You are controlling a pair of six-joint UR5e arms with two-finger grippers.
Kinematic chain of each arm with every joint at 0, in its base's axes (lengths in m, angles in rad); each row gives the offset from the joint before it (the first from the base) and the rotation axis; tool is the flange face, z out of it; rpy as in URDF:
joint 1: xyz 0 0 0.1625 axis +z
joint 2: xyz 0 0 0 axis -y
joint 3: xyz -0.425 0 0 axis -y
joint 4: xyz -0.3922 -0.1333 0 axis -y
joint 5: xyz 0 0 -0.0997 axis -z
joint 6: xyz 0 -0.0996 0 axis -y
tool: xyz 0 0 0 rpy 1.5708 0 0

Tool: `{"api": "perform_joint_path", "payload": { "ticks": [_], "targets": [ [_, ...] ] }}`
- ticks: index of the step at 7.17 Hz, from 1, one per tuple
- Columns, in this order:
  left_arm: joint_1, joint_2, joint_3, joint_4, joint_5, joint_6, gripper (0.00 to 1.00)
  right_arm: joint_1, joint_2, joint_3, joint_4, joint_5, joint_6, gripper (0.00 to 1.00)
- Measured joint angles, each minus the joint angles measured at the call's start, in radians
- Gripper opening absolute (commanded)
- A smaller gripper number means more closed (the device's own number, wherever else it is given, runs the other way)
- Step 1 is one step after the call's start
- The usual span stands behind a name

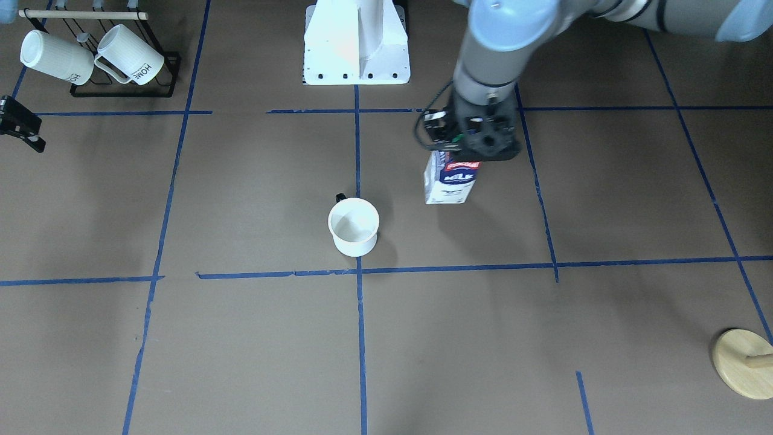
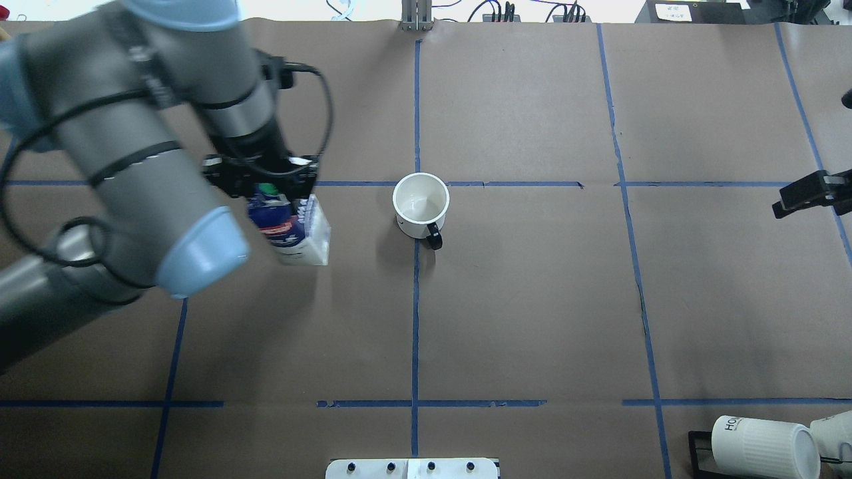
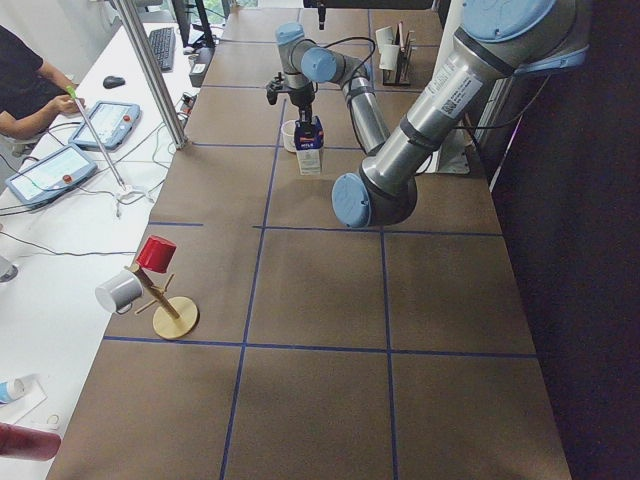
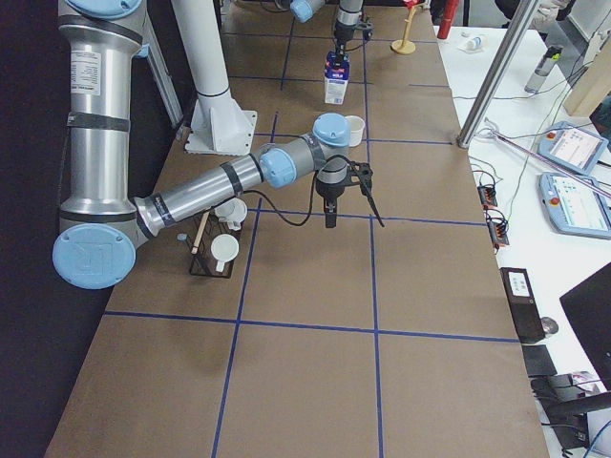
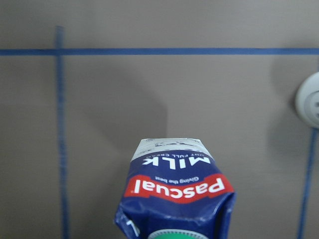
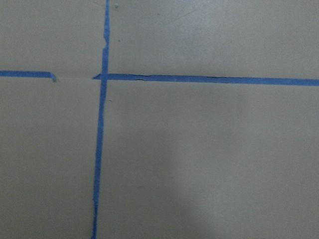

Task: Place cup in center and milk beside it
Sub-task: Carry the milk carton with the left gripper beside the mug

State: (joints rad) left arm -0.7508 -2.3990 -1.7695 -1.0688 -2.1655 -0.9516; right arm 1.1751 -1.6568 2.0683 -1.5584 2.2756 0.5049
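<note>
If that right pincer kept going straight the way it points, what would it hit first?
Probably just the bare brown table, near a blue tape crossing; nothing else shows beneath the right pincer.

overhead: from behind, down | front: opposite, steep | sides: either end | wrists: close, downward | shared: cup [image 1: 354, 226]

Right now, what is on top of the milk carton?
The left gripper sits over the milk carton, apparently closed on its gable top. The green cap peeks out beneath it. The gripper's body hides exactly where it grips the carton.
</note>
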Motion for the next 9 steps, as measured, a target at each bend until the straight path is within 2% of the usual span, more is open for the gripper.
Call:
{"api": "perform_joint_path", "payload": {
  "ticks": [2, 5, 6, 7, 9],
  "targets": [
    [0.013, -0.104, 0.152, -0.055, 0.01, -0.014, 0.03, 0.007, -0.014, -0.009, 0.0, 0.0, -0.019, 1.0],
    [0.014, -0.146, 0.289, -0.177, 0.01, -0.019, 0.09, 0.008, -0.017, -0.012, 0.0, -0.001, -0.02, 1.0],
    [0.014, -0.149, 0.31, -0.199, 0.01, -0.019, 0.43, 0.008, -0.018, -0.011, 0.0, -0.001, -0.02, 1.0],
    [0.014, -0.15, 0.321, -0.21, 0.01, -0.02, 0.99, 0.008, -0.018, -0.011, 0.0, -0.001, -0.019, 1.0],
    [0.014, -0.15, 0.325, -0.223, 0.01, -0.025, 1.0, 0.008, -0.018, -0.011, 0.0, -0.001, -0.019, 1.0]
  ]
}}
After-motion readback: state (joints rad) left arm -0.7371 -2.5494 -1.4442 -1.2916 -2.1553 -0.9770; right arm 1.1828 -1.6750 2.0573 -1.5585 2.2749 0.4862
